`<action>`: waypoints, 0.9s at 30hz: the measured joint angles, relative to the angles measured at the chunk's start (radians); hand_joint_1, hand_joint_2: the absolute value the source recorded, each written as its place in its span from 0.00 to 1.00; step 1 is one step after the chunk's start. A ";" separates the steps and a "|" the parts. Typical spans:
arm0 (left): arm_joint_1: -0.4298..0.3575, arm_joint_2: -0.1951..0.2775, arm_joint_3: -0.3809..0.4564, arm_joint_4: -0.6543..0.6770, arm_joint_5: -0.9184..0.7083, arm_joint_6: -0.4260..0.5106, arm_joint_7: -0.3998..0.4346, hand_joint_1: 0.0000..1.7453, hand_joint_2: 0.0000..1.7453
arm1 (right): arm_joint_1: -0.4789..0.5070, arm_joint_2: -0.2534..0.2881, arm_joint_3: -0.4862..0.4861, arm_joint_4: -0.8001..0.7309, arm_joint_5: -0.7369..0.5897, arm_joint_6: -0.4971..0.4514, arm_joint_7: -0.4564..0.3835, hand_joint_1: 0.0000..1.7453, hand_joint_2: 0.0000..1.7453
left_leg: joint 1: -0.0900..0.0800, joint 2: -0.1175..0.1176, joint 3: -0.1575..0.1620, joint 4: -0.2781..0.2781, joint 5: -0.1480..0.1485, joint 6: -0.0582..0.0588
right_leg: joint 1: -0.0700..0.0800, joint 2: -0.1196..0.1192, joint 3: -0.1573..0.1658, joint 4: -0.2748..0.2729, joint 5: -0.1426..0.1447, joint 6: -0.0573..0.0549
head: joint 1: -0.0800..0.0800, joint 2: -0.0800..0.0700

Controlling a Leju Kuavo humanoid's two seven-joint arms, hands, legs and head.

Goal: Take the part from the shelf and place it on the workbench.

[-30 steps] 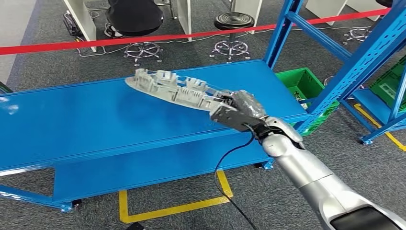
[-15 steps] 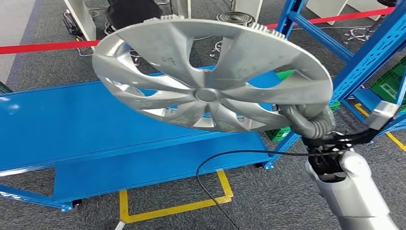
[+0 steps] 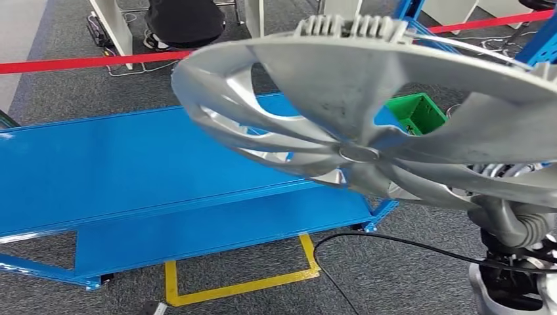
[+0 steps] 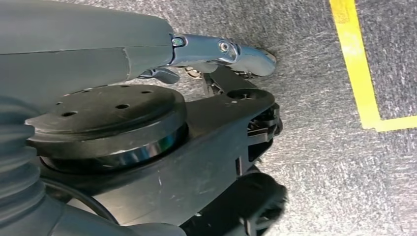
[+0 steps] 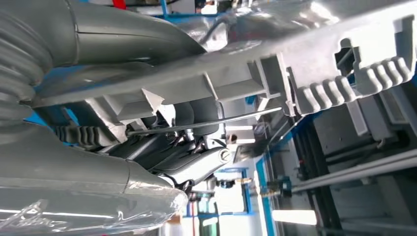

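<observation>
Silver plastic: the part is a wheel cover [image 3: 368,118], held up close to the head camera with its spoked face toward you, so it blocks most of the far right of the table.
Where the part is: in the air above the right end of the blue table [image 3: 98,170], touching nothing but the hand, and not yet set down.
Right hand: your right hand [image 3: 519,226] grips the cover by its rim at the lower right, where grey fingers wrap the edge.
Grip detail: in the right wrist view the thumb [image 5: 147,42] lies along one side of the ribbed rim and the darker fingers [image 5: 194,164] sit under it, so the rim is clamped between them.
Why held so: an edge hold probably suits a wide, thin disc, but it leaves most of the weight out beyond the hand, so expect it to sag or swing.
Left hand: it hangs at the robot's side over grey carpet [image 4: 319,162] beside a yellow floor line [image 4: 359,69]; you can tell from the wrist view that it is empty.
Table: its long flat top is in reach to the left of the cover.
Step in hand: carrying, I judge; lowering and flattening the cover comes next.
Nearby: red barrier tape [image 3: 79,62] lies beyond the table's far edge, and a green crate stands off its right end.
</observation>
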 joint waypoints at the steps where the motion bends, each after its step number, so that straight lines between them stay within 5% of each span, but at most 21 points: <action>1: 0.000 0.000 0.000 0.000 -0.001 0.001 -0.001 0.00 1.00 | 0.013 0.000 -0.009 -0.011 0.002 0.001 -0.001 1.00 1.00 | 0.000 0.000 0.000 0.001 0.000 -0.001 | 0.000 -0.001 0.011 -0.025 0.026 -0.001 | 0.000 0.000; 3: 0.000 -0.001 0.000 0.000 -0.003 0.001 -0.007 0.00 1.00 | 0.030 -0.002 -0.025 -0.028 0.003 0.003 -0.003 1.00 1.00 | 0.001 -0.001 -0.001 0.006 0.000 -0.008 | -0.001 -0.002 0.078 -0.156 0.089 -0.002 | 0.000 0.000; 5: 0.000 -0.001 0.001 0.000 -0.006 0.001 -0.014 0.00 1.00 | 0.042 -0.003 -0.039 -0.041 0.002 0.006 -0.007 1.00 1.00 | -0.001 -0.003 -0.002 0.011 0.002 -0.021 | 0.001 0.000 0.128 -0.249 0.122 -0.009 | -0.001 0.000; 9: 0.001 0.002 0.001 0.000 -0.007 0.000 -0.020 0.00 1.00 | 0.064 -0.003 -0.064 -0.050 -0.001 0.014 -0.012 1.00 1.00 | 0.000 -0.003 -0.011 0.016 0.005 -0.049 | 0.003 0.003 0.116 -0.257 0.138 -0.038 | -0.002 0.000; 11: 0.001 0.003 0.001 0.000 -0.007 -0.001 -0.022 0.00 1.00 | 0.069 -0.003 -0.075 -0.050 -0.005 0.020 -0.014 1.00 1.00 | 0.002 0.000 -0.037 0.076 -0.058 -0.061 | 0.000 0.000 0.100 -0.259 0.152 -0.056 | -0.005 0.000; 14: 0.000 0.002 0.001 0.000 -0.006 -0.001 -0.022 0.00 1.00 | 0.083 -0.003 -0.091 -0.051 -0.009 0.031 -0.016 1.00 1.00 | 0.003 0.002 -0.093 0.263 -0.176 -0.070 | 0.001 -0.003 0.069 -0.259 0.175 -0.064 | -0.007 0.000; 16: 0.000 0.002 0.001 0.000 -0.006 -0.001 -0.022 0.00 1.00 | 0.092 -0.003 -0.100 -0.050 -0.014 0.044 -0.014 1.00 1.00 | 0.003 0.002 -0.076 0.292 -0.168 -0.069 | 0.001 -0.004 0.047 -0.258 0.192 -0.062 | -0.007 0.000; 19: -0.002 0.003 0.001 0.000 -0.006 -0.003 -0.024 0.00 1.00 | 0.098 -0.006 -0.117 -0.051 -0.004 0.057 -0.011 1.00 1.00 | 0.002 0.001 0.060 0.114 -0.105 -0.060 | 0.002 -0.003 0.022 -0.257 0.216 -0.051 | -0.008 0.000; 21: -0.005 0.002 0.001 0.000 -0.007 -0.004 -0.030 0.00 1.00 | 0.100 -0.011 -0.130 -0.052 0.036 0.061 -0.012 1.00 1.00 | 0.000 0.000 0.127 0.011 -0.109 -0.050 | 0.004 -0.003 0.014 -0.257 0.233 -0.040 | -0.007 0.000; 24: -0.005 0.000 0.001 0.000 -0.006 -0.006 -0.036 0.00 1.00 | 0.111 -0.025 -0.146 -0.053 0.099 0.069 -0.012 1.00 1.00 | -0.002 0.001 0.123 -0.012 -0.100 -0.028 | 0.003 -0.003 0.008 -0.265 0.251 -0.021 | -0.006 0.000; 25: -0.004 0.000 0.001 0.000 -0.006 -0.005 -0.036 0.00 1.00 | 0.116 -0.030 -0.150 -0.053 0.108 0.071 -0.011 1.00 1.00 | -0.001 0.003 0.114 -0.013 -0.090 -0.020 | 0.002 -0.003 0.000 -0.254 0.232 -0.017 | -0.005 0.000; 27: -0.004 0.000 0.001 0.000 -0.005 -0.005 -0.035 0.00 1.00 | 0.121 -0.039 -0.157 -0.053 0.114 0.075 -0.010 1.00 1.00 | 0.000 0.005 0.093 -0.015 -0.069 -0.007 | 0.001 -0.004 -0.031 -0.166 0.145 -0.011 | -0.002 0.000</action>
